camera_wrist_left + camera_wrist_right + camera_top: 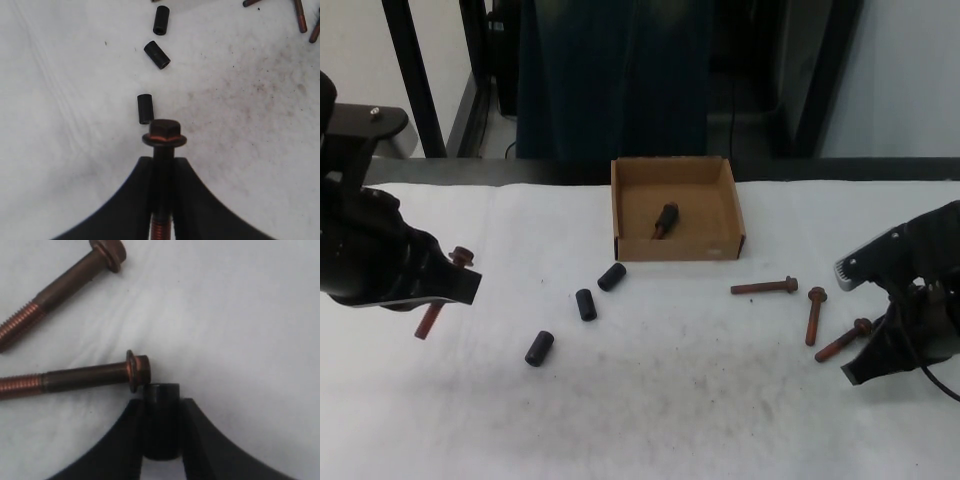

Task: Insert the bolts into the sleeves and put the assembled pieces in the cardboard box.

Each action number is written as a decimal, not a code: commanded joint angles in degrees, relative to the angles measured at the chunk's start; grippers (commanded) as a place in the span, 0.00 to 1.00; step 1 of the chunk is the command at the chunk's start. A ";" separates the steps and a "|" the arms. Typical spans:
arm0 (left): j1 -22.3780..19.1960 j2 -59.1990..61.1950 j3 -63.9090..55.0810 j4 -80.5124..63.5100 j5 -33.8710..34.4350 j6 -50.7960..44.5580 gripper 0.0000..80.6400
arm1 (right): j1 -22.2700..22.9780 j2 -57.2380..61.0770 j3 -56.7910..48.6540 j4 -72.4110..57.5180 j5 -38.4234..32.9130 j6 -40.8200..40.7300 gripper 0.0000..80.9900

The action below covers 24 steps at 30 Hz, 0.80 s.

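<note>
1. Left wrist view: your left tool [162,167] is clamped on a bolt [163,135]; your right tool [162,402] grips a sleeve [162,425], at the high view's right edge.
2. Judging by that, you're at mating this pair; next, bring both over the tabletop [700,400] and line up their axes.
3. Upper centre of the high view, the cardboard box [680,247] holds one assembled piece [666,218].

Each bolt [85,376] is dull brown metal, with a coppery, ridged thread at its end. Each sleeve [157,54] is black and matt. The cardboard box [680,247] is plain brown card. The desk [720,420] wears a white cloth [65,100], wrinkled and speckled with dirt. The left gripper [163,165] and right gripper [161,405] look like smooth, dull black plastic.
</note>
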 commanded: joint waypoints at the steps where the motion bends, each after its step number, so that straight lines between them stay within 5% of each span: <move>1: -0.26 -0.83 0.00 -3.14 0.25 -0.40 0.01 | 2.02 -3.50 -2.76 -1.12 0.82 1.73 0.00; 6: -0.26 -0.83 0.00 -7.77 0.46 -2.09 0.01 | 7.80 -11.55 -6.40 -0.85 0.22 6.49 0.00; 15: -1.20 -0.83 0.00 -32.19 6.06 -20.29 0.01 | 18.50 -25.30 -5.98 -3.48 -4.93 15.56 0.00; 24: -13.28 -2.67 5.16 -56.28 6.07 -22.50 0.01 | 22.20 -31.22 -2.58 -5.23 -12.45 16.21 0.00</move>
